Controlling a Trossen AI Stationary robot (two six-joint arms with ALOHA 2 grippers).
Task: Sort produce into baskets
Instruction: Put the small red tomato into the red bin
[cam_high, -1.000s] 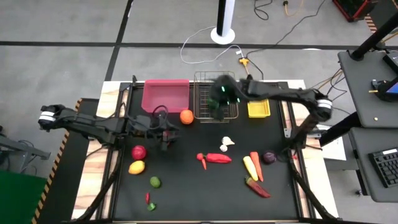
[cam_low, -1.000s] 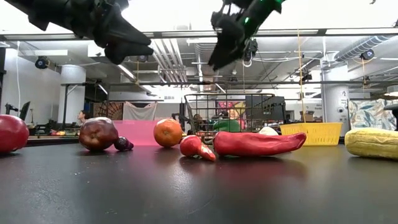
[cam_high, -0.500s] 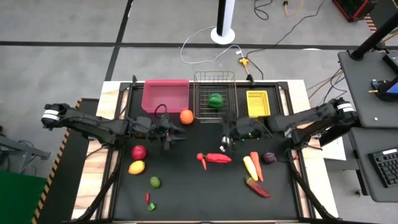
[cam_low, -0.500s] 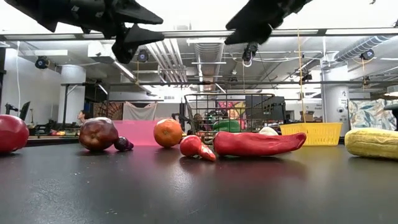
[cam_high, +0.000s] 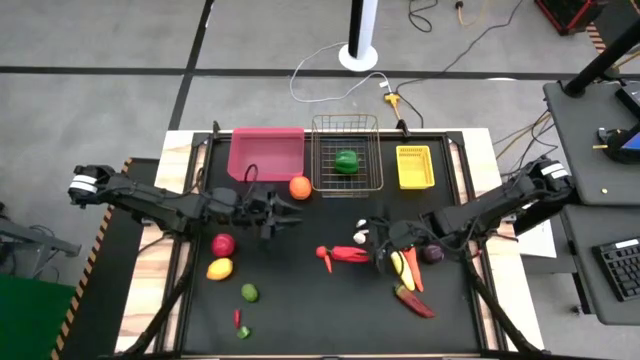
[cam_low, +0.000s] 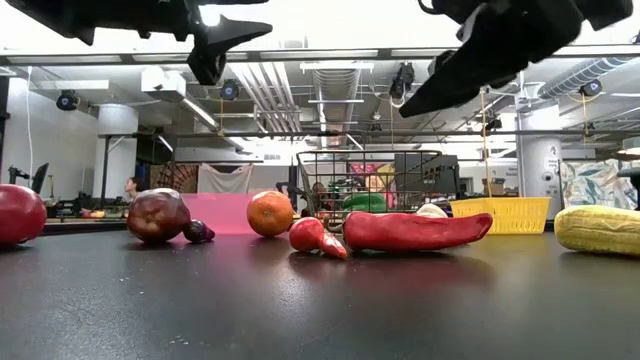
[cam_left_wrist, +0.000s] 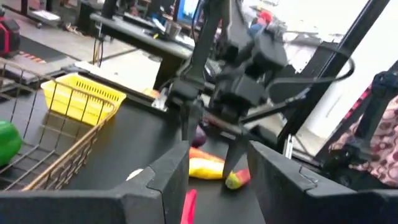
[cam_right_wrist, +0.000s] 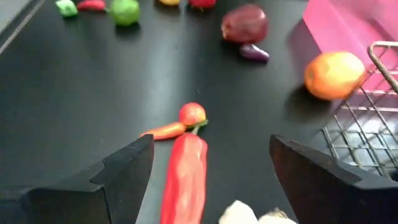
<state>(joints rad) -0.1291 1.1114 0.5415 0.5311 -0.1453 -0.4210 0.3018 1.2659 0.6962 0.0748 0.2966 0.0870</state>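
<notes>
Your right gripper (cam_high: 380, 255) hangs with its fingers spread wide and nothing between them, low over the middle of the table, right above the tip of the long red chilli (cam_high: 350, 254), with the garlic (cam_high: 361, 238) just beside it. Your left gripper (cam_high: 275, 212) hovers near the orange (cam_high: 300, 187), fingers parted and empty. Outward from there: corn (cam_high: 402, 268) and carrot (cam_high: 411, 262) lie side by side next to the right gripper, a purple onion (cam_high: 432, 253) just past them, another red chilli (cam_high: 414, 300) nearer the front. On the left side sit a red apple (cam_high: 223, 244), a lemon (cam_high: 220, 268) and a lime (cam_high: 250, 292). Along the back stand the pink bin (cam_high: 266, 153), the wire basket (cam_high: 346, 152) with a green pepper (cam_high: 346, 161) in it, and the yellow bin (cam_high: 415, 166). Risk, as you stand: the pieces here are crowded, so a descent slightly off could nudge the garlic or catch the corn along with the chilli. The chilli is long and smooth; pinched near its end, it would likely pivot or slip out on the lift.
</notes>
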